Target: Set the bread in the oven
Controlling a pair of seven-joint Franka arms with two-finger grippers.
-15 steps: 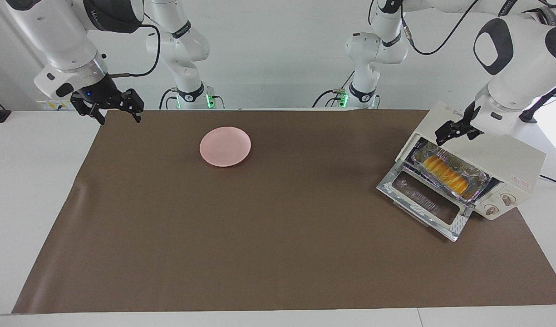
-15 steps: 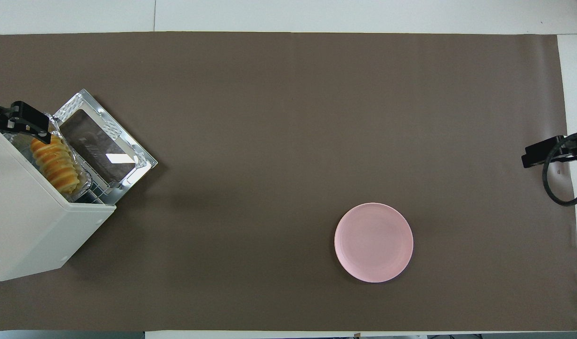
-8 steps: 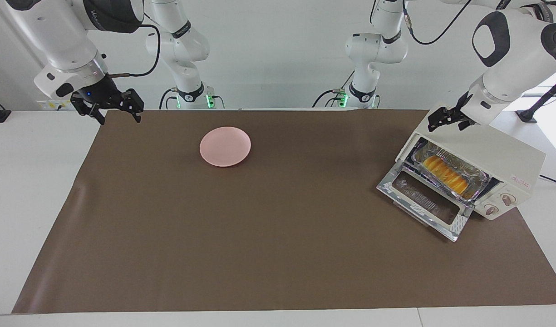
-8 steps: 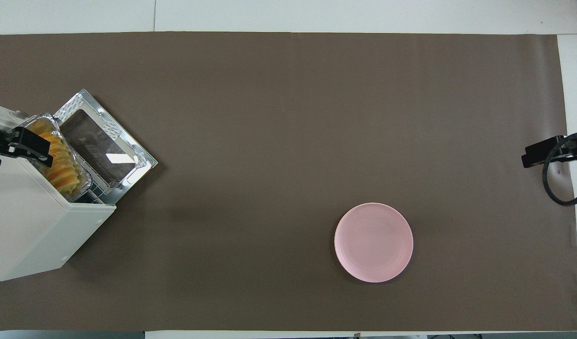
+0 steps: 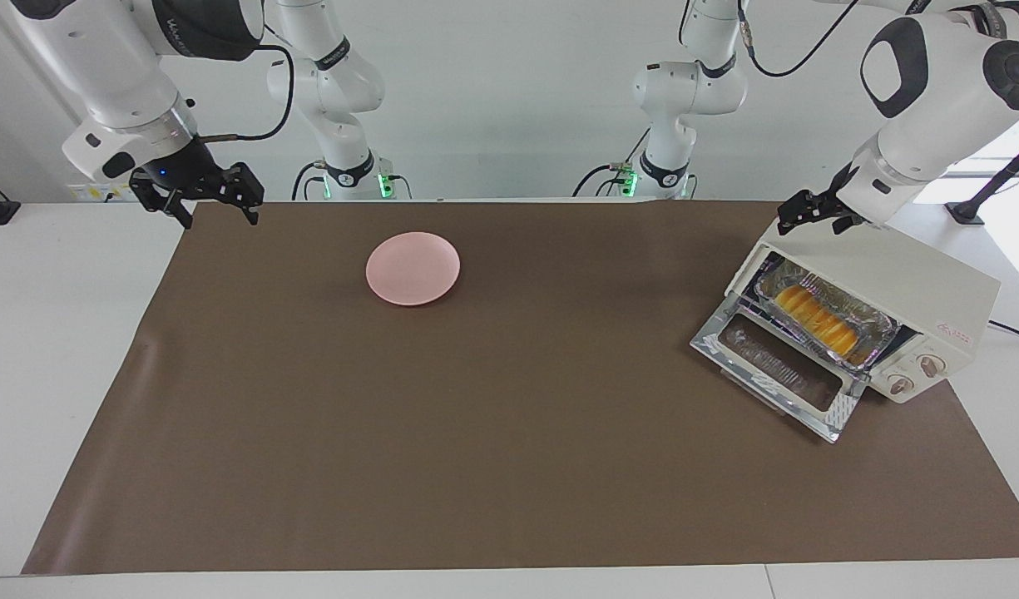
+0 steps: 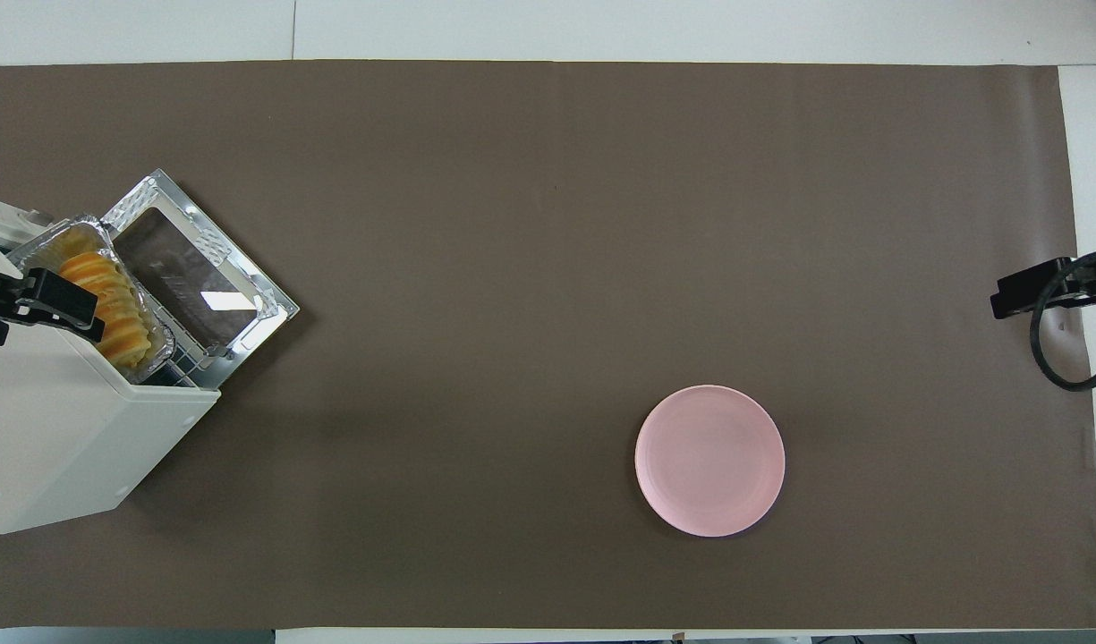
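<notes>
Your left gripper hangs open and empty over the oven's top corner, the bread sits in its foil tray inside behind the dropped door, while your right gripper waits open over the mat's side edge.

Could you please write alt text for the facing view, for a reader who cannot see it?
The bread lies in a foil tray inside the open oven; the empty left gripper hangs above the oven. The right gripper waits, and a pink plate sits empty.
</notes>
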